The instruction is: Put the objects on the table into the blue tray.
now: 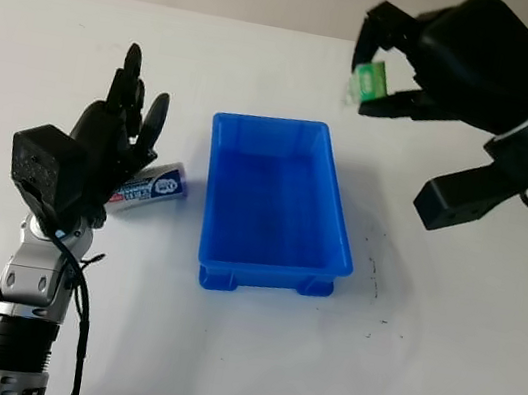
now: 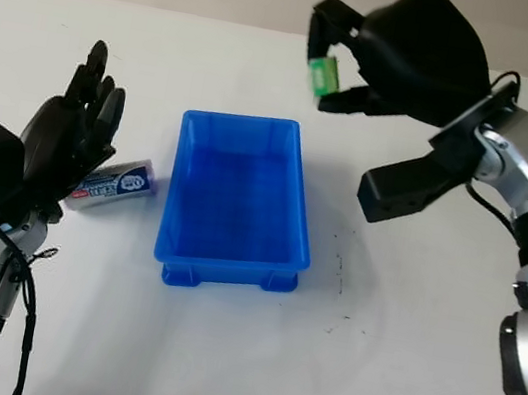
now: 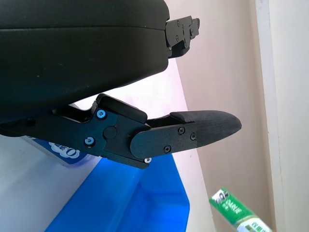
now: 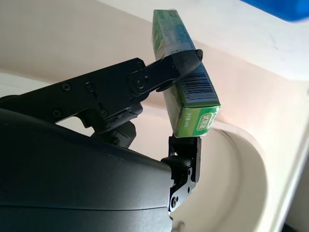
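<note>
Left hand open beside the tube; right hand held a green box aloft.

Nearest the head camera, the left hand (image 1: 115,147) stood open over the white desk (image 1: 438,369), a blue-and-white tube (image 1: 156,186) lying just beside it, left of the blue tray (image 1: 273,204). Beyond the tray's far right corner, the right hand (image 2: 344,54) pinched a green box (image 2: 320,73) above the desk. At the right wrist, fingers (image 4: 164,70) clamped that box (image 4: 186,92).
</note>
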`<state>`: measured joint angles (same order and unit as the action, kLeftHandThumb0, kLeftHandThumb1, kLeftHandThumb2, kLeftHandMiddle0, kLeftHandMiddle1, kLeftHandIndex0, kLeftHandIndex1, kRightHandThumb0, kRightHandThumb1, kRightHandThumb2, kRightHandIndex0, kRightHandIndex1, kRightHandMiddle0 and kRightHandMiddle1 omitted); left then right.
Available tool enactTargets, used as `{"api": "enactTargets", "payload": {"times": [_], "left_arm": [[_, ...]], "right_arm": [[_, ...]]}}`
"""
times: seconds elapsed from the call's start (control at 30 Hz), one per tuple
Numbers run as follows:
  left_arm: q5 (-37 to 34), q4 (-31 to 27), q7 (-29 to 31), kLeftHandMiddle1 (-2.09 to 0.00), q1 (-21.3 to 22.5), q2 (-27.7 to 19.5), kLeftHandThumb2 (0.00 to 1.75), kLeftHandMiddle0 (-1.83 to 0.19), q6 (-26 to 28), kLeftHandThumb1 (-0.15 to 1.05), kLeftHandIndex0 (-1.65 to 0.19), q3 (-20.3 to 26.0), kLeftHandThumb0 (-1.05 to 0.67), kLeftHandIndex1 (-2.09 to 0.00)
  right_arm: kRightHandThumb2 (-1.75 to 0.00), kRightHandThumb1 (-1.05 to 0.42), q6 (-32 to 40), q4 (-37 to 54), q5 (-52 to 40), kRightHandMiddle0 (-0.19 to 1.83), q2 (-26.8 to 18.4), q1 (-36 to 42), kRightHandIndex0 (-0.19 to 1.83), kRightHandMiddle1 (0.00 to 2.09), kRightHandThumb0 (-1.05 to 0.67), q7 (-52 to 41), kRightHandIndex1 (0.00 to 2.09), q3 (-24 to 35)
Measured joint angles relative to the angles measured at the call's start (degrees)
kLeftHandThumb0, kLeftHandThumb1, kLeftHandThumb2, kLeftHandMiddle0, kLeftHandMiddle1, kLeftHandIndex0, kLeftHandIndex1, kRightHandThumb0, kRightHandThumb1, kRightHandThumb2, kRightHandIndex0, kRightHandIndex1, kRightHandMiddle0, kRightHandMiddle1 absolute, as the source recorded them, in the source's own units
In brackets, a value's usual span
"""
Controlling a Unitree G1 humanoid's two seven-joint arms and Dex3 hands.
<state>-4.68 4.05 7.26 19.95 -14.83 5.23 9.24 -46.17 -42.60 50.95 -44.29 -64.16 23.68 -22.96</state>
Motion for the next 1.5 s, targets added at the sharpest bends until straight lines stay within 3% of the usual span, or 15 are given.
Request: {"api": "enactTargets", "payload": {"times": [0.37,0.67,0.77,0.87,0.93,0.97,1.07,1.23,1.5], "left_arm": [[0.32,-0.50,-0.54,0.00,-0.03,0.17,0.58,0.19,0.37,1.05,0.19,-0.03,-0.81,0.00],[0.40,-0.85,-0.70,0.00,-0.07,0.17,0.57,0.19,0.70,1.05,0.19,-0.01,-0.81,0.00],[0.39,-0.85,-0.66,0.00,-0.07,0.16,0.58,0.19,0.68,1.05,0.19,0.00,-0.81,0.00],[0.39,-0.85,-0.63,0.00,-0.08,0.16,0.58,0.19,0.67,1.05,0.19,-0.01,-0.81,0.00],[0.39,-0.85,-0.58,0.00,-0.08,0.16,0.58,0.19,0.67,1.05,0.19,-0.01,-0.80,0.00],[0.38,-0.85,-0.56,0.00,-0.08,0.16,0.58,0.19,0.68,1.05,0.19,-0.01,-0.80,0.00],[0.35,-0.85,-0.54,0.00,-0.08,0.16,0.58,0.19,0.68,1.05,0.19,0.00,-0.80,0.00],[0.41,-0.85,-0.54,0.00,-0.08,0.16,0.58,0.19,0.60,1.05,0.19,-0.01,-0.81,0.00],[0.45,-0.85,-0.59,0.00,-0.08,0.16,0.58,0.19,0.51,1.05,0.19,-0.01,-0.81,0.00]], "right_arm": [[-0.06,-1.04,-5.67,3.84,-1.81,0.82,2.63,0.47,0.96,2.05,-0.45,-0.40,2.09,0.66],[-0.05,-0.97,-6.12,6.40,-1.62,0.51,2.85,3.91,0.59,1.90,-0.59,-14.67,1.89,-1.75],[-0.06,-1.00,-5.89,6.75,-1.56,0.36,2.78,4.52,0.47,1.53,-0.67,-18.20,1.50,-1.91],[-0.05,-1.03,-4.29,8.95,-2.55,0.41,2.44,4.79,0.47,0.77,-0.71,-24.54,0.71,-1.70],[-0.06,-1.04,-3.15,10.39,-3.99,0.39,2.12,5.07,0.46,0.44,-0.74,-28.34,0.33,-1.35],[-0.05,-1.04,-2.48,11.24,-4.65,0.36,2.02,5.28,0.44,0.35,-0.74,-30.13,0.24,-1.17],[-0.06,-1.04,0.28,14.21,-7.10,0.19,1.81,6.08,0.26,0.16,-0.74,-36.24,0.06,-0.71],[-0.05,-1.03,4.16,18.70,-11.12,-0.03,1.59,8.25,-0.02,0.03,-0.75,-44.51,0.00,0.77],[-0.14,-1.05,5.48,20.52,-14.01,-0.14,1.58,8.99,-0.17,0.01,-0.83,-47.94,0.01,2.34]]}}
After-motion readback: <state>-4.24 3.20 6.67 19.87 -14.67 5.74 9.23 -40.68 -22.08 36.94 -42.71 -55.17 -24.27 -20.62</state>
